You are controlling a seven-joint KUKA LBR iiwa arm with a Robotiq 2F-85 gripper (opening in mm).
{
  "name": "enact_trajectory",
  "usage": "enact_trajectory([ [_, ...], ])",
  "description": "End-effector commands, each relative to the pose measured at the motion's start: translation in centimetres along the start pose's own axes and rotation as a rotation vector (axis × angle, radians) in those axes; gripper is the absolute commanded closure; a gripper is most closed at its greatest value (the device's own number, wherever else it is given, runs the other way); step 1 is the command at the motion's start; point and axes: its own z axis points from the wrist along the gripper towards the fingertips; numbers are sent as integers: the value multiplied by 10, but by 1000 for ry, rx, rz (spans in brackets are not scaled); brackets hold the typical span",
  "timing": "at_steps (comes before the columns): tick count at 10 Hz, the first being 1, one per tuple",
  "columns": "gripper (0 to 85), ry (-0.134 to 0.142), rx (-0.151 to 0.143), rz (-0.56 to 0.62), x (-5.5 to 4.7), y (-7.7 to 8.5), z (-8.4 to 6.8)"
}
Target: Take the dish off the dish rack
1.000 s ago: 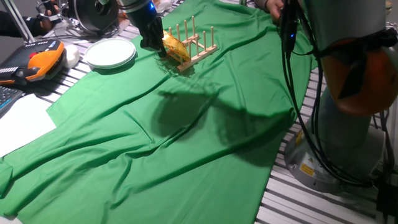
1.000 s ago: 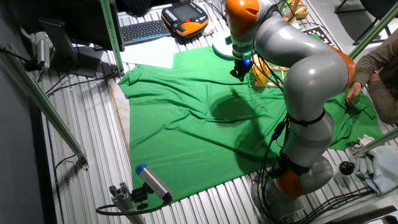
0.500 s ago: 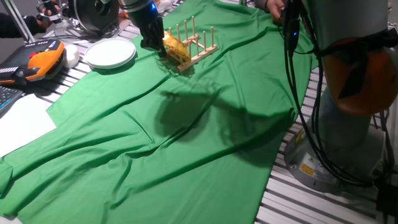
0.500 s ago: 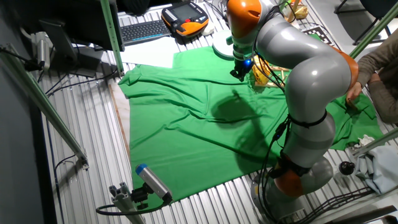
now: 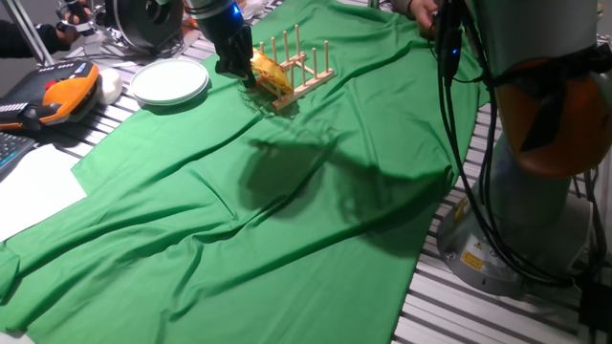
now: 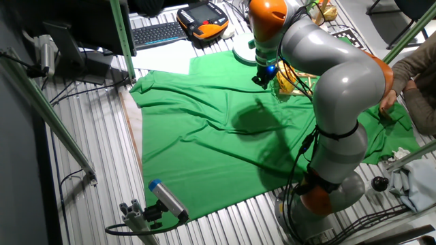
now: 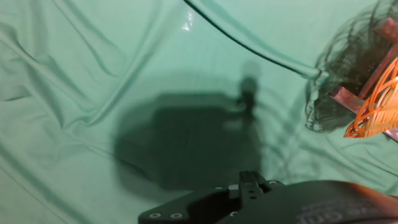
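Gripper point(image 5: 247, 78): in the air above the cloth, short of the dish rack and the wicker dish; fingertips hidden behind the black hand body in both fixed views and outside the hand view, so cannot tell whether the jaws are apart, together or clamped.
Wicker dish point(image 5: 268, 71): golden-yellow open weave, standing tilted on edge in the rack, lower than the gripper and a gap away on the side toward the pegs; not in contact with the fingers. In the hand view its rim point(image 7: 379, 106) shows orange at the far right edge.
Dish rack point(image 5: 298, 69): light wood, upright dowel pegs, on the cloth, extending away from the gripper; dish sits at its gripper end.
Green cloth point(image 5: 287, 210): wrinkled, under gripper and rack; arm's shadow lies on it.
Stacked white plates point(image 5: 169, 82): on the cloth's edge, near the gripper on the side opposite the rack.
Orange pendant point(image 5: 62, 96): well apart, beyond the plates.
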Motion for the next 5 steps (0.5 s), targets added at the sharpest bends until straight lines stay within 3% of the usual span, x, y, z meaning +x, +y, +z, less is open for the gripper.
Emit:
enact_trajectory([
  [1, 850, 0, 0, 0, 0, 0, 0],
  [5, 850, -2, -1, 1, 0, 0, 0],
])
